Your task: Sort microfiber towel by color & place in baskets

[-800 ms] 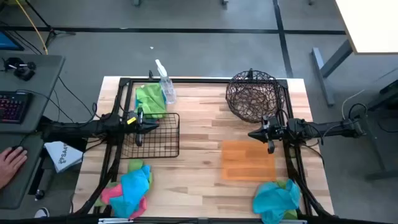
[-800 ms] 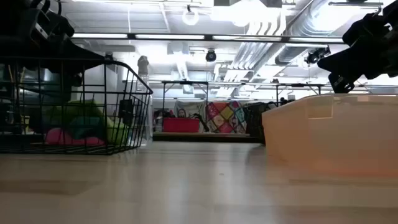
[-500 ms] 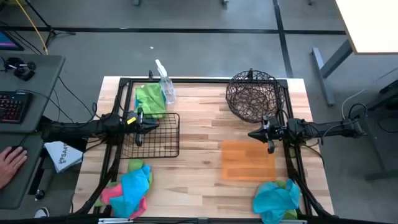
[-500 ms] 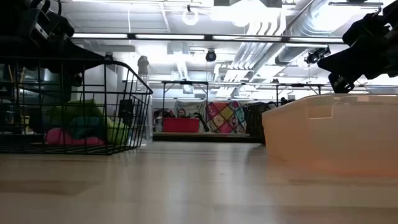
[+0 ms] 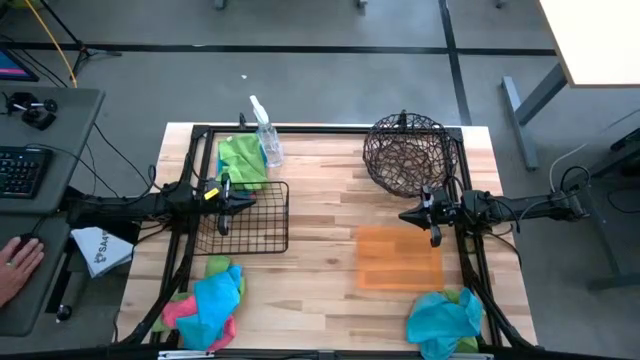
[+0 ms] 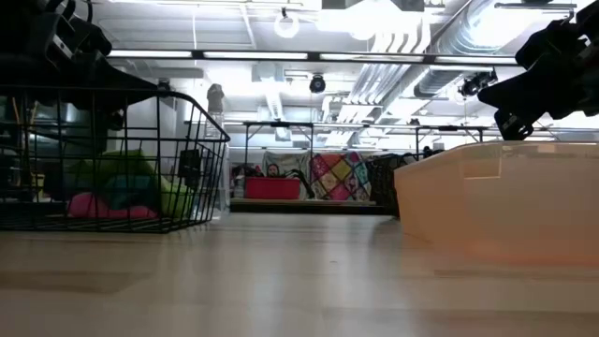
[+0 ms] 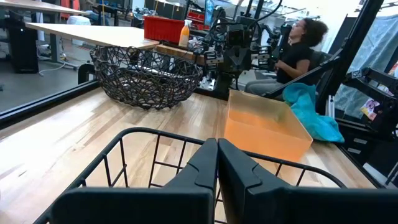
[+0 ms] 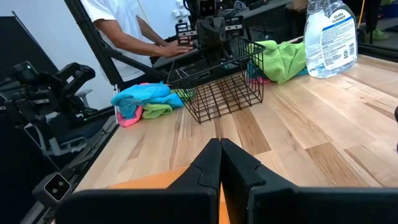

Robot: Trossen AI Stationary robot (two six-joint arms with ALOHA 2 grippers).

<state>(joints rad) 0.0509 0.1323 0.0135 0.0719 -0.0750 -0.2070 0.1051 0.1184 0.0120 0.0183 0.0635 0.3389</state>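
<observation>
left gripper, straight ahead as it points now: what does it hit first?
Probably the far rim of the black wire basket under the shut left gripper. If it clears that, the orange tray lies beyond; height is unclear.

orange tray (image 5: 399, 256), black wire basket (image 5: 254, 217), brown woven bowl (image 5: 404, 152)

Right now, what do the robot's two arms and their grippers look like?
Both arms are dark, nearly black, slim and jointed. The left gripper carries a small yellow mark near the wrist; the right gripper shows small pale parts. Each gripper ends in two black angular fingers, smooth and wedge-shaped.
</observation>
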